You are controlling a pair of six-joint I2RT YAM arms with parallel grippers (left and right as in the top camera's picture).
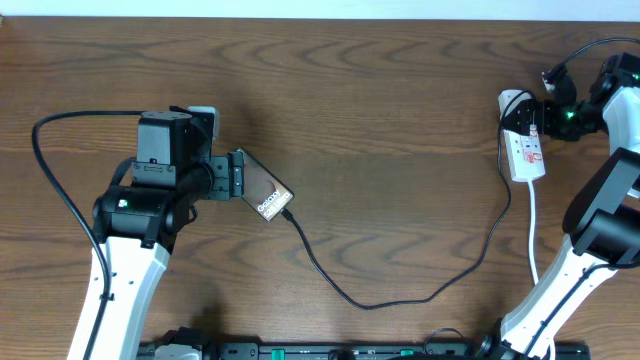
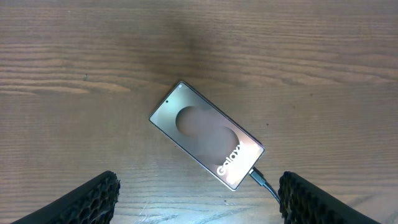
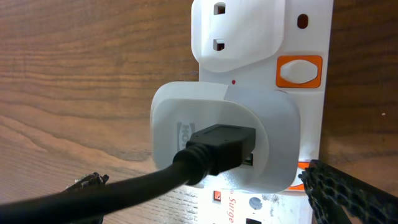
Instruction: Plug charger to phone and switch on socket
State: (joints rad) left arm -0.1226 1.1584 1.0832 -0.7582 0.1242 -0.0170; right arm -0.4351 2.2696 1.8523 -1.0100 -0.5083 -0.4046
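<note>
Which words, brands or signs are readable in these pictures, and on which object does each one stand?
"Galaxy", white, on the phone screen.
"Surge", on the socket.
Embossed mark on the white adapter: unreadable.
Red print on the socket, overhead view: too small.

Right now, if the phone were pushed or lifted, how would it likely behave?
The phone lies flat and looks rigid, so a push would probably slide it rather than tip it. Its glossy screen may be slippery to grip. The charger appears plugged into its lower end, so the thin cable would likely trail along and tug slightly.
</note>
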